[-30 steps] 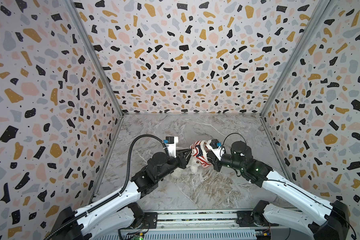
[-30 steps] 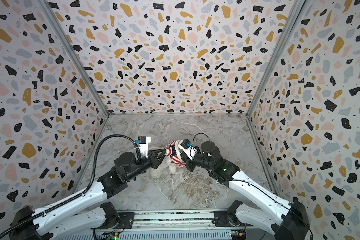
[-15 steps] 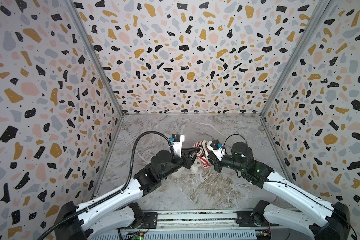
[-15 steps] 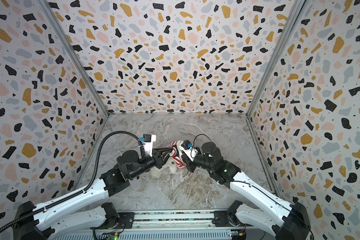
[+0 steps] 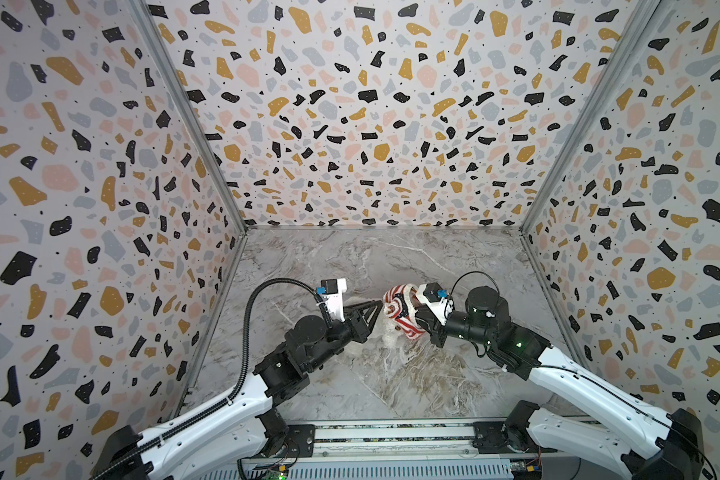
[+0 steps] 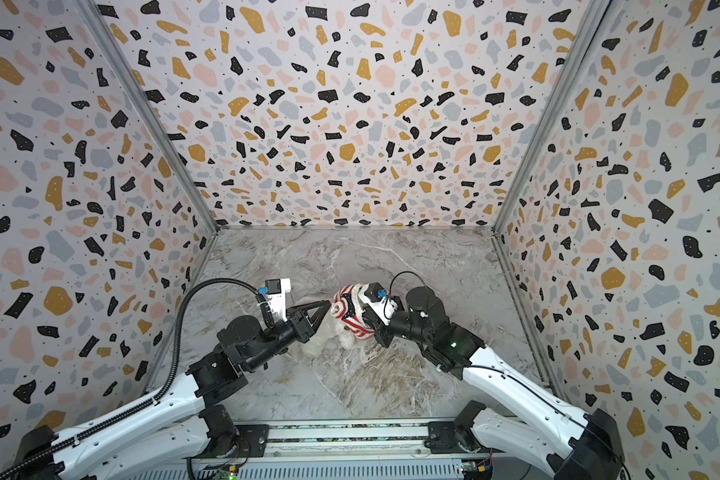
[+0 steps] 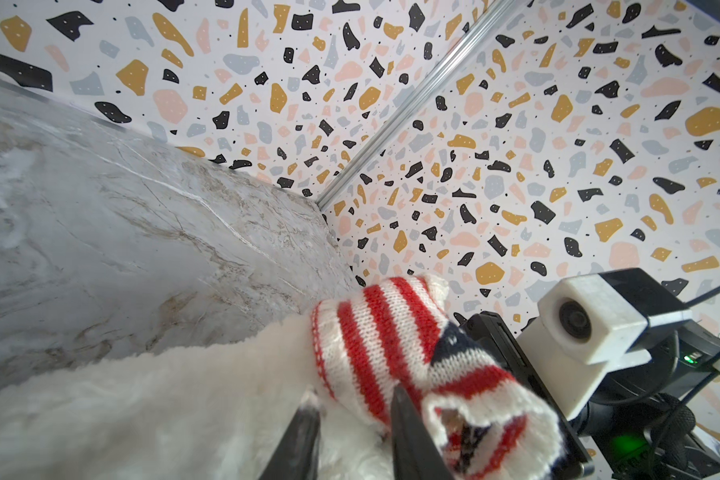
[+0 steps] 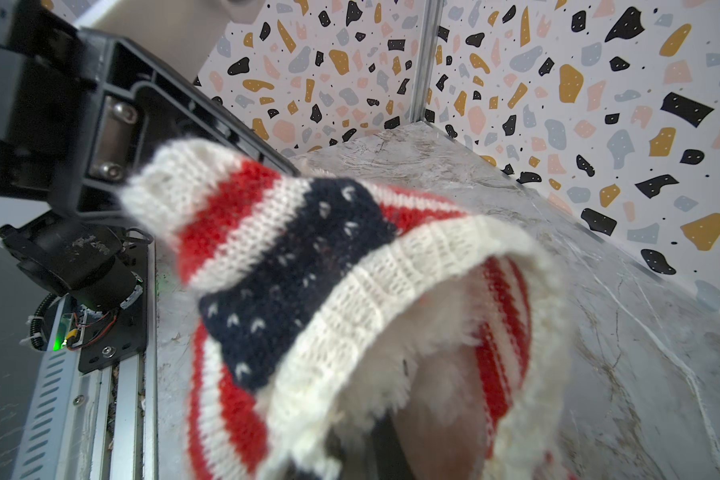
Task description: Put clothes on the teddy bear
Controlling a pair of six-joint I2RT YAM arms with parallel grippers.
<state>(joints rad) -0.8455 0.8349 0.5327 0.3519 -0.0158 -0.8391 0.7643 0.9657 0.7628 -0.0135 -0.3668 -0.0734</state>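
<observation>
While the teddy bear (image 5: 388, 337) lies on the marble counter (image 5: 391, 386) near its middle, between the two arms, a striped sweater (image 5: 400, 308) sits bunched over the end of it nearest the right arm (image 5: 558, 368). Both top views show the bear's bare white fur spreading out from under the knit toward the left arm (image 6: 242, 340) and resting on the counter. The sweater is red and white with a navy patch of small white marks, and its ribbed cream hem stands open like a mouth, raised clear of the counter.

The right fingers (image 8: 386, 446) are closed on the sweater. In the right wrist view the hem runs down to them, and fluffy fur (image 8: 412, 345) fills the opening behind it.

The left fingers (image 7: 404, 428) stand a little apart. Seen from the left wrist, their dark tips press into the fur right at the sweater's edge, with fur and knit showing between them. Whether they pinch anything cannot be told. In both top views they taper to a point that meets the near side of the sweater.

The white camera housing (image 7: 578, 322) on the right wrist sits just behind the sweater in the left wrist view. Speckled walls (image 5: 350, 104) close in the counter on three sides.
</observation>
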